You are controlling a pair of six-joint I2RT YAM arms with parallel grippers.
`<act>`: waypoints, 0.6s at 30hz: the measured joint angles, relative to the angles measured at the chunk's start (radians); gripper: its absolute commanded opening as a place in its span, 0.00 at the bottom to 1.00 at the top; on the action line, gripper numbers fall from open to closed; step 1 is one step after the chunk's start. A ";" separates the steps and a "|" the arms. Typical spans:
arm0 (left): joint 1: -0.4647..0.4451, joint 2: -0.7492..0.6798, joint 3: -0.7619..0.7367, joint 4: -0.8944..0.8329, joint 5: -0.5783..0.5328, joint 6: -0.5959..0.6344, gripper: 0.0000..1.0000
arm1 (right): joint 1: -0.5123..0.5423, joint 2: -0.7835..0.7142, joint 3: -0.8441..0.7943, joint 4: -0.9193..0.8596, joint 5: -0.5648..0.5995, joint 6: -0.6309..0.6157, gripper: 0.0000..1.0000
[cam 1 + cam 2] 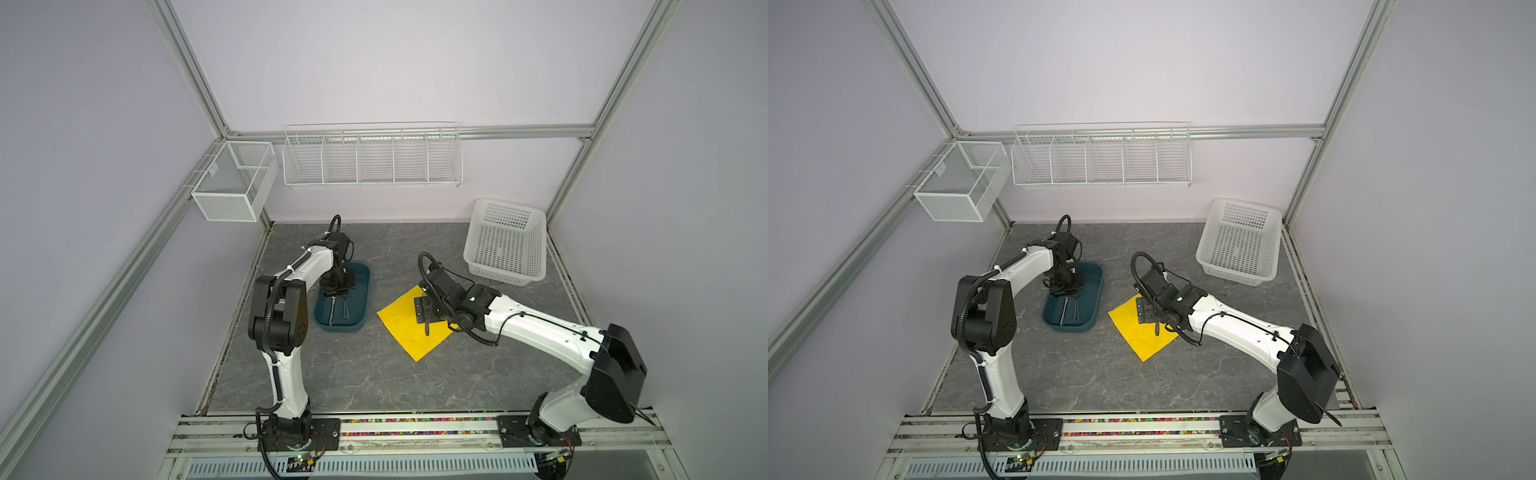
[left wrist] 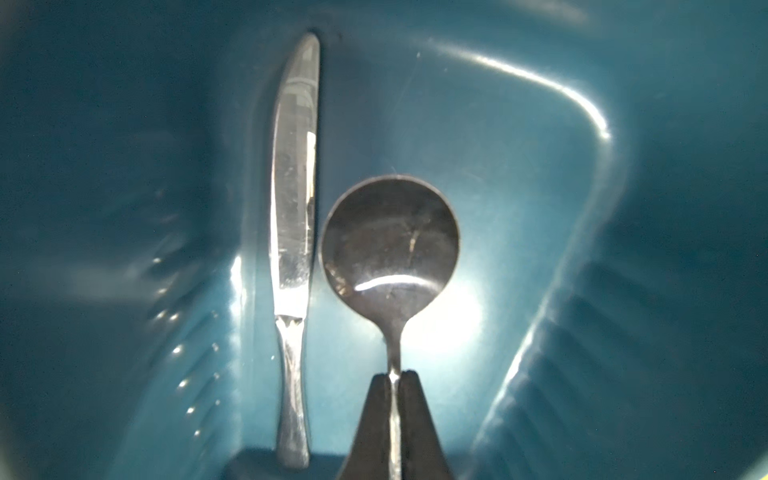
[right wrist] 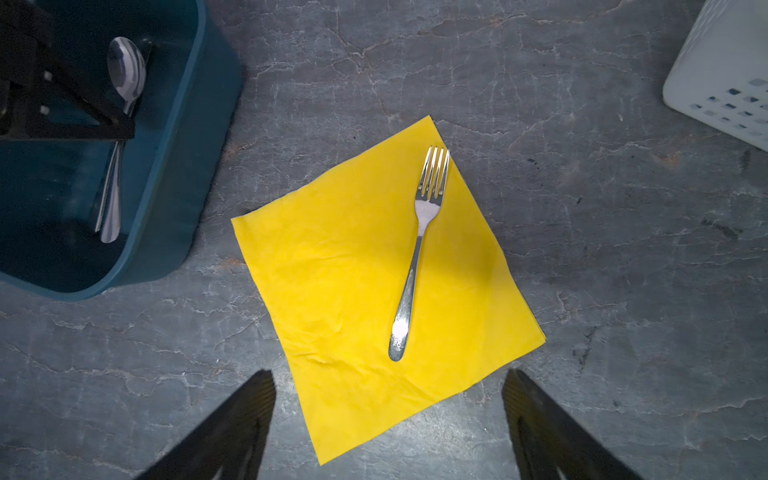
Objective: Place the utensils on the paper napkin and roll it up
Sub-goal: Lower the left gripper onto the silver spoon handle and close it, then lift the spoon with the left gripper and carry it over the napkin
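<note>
The bright yellow paper napkin [image 3: 340, 291] lies flat on the grey table, and both top views [image 1: 405, 328] [image 1: 1138, 332] show it right of the teal tub [image 1: 362, 291]. The fork [image 3: 419, 249] rests on the napkin, seen whole only in the right wrist view. My right gripper [image 3: 388, 399] hangs open above the napkin's near corner with nothing between its fingers. Inside the tub [image 2: 623, 291] the knife [image 2: 293, 208] lies on the floor. My left gripper [image 2: 393, 374] is shut on the handle of the spoon [image 2: 390, 249], beside the knife.
A white plastic basket [image 1: 505, 245] stands at the back right of the table. A white wire rack [image 1: 372, 158] hangs on the back wall and a mesh box [image 1: 232, 183] on the left wall. The right arm's wrist covers part of the napkin in both top views.
</note>
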 measured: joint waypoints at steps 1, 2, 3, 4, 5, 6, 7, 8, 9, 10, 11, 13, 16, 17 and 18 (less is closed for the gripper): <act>0.000 -0.006 -0.001 0.000 0.000 0.000 0.06 | -0.001 0.000 0.000 0.001 0.000 0.001 0.89; 0.000 -0.011 -0.002 0.000 -0.002 0.000 0.06 | -0.002 0.000 0.000 0.003 0.000 0.003 0.89; 0.000 -0.016 -0.003 0.000 -0.004 0.000 0.06 | -0.002 0.000 -0.002 0.008 0.000 0.003 0.89; 0.000 -0.021 -0.005 0.000 -0.005 0.000 0.06 | -0.002 -0.002 -0.007 0.021 0.000 0.005 0.89; 0.000 -0.027 -0.008 0.000 -0.004 0.000 0.06 | -0.002 -0.004 -0.016 0.033 0.001 0.008 0.89; 0.000 -0.034 -0.011 0.000 -0.005 0.000 0.06 | -0.002 -0.008 -0.026 0.045 0.002 0.013 0.89; 0.000 -0.043 -0.016 0.001 -0.006 0.000 0.06 | -0.003 -0.012 -0.040 0.061 0.002 0.018 0.89; 0.000 -0.055 -0.023 0.001 -0.008 0.000 0.06 | -0.004 -0.014 -0.053 0.076 0.002 0.023 0.89; 0.000 -0.066 -0.029 0.001 -0.009 0.000 0.06 | -0.005 -0.014 -0.060 0.090 0.000 0.026 0.89; 0.000 -0.077 -0.036 0.000 -0.011 0.000 0.06 | -0.006 -0.014 -0.065 0.105 0.000 0.028 0.89; 0.000 -0.089 -0.043 0.001 -0.011 0.000 0.06 | -0.006 -0.014 -0.066 0.120 -0.001 0.030 0.89; 0.000 -0.109 -0.050 0.000 -0.011 0.000 0.06 | -0.006 -0.016 -0.066 0.156 -0.002 0.036 0.89; 0.000 -0.132 -0.056 0.004 -0.010 0.000 0.06 | -0.006 -0.019 -0.065 0.195 0.001 0.050 0.89; 0.000 -0.141 -0.061 0.006 -0.010 -0.001 0.06 | -0.006 -0.019 -0.065 0.204 0.001 0.054 0.89; 0.000 -0.148 -0.066 0.006 -0.009 -0.001 0.06 | -0.006 -0.019 -0.065 0.209 0.002 0.057 0.89</act>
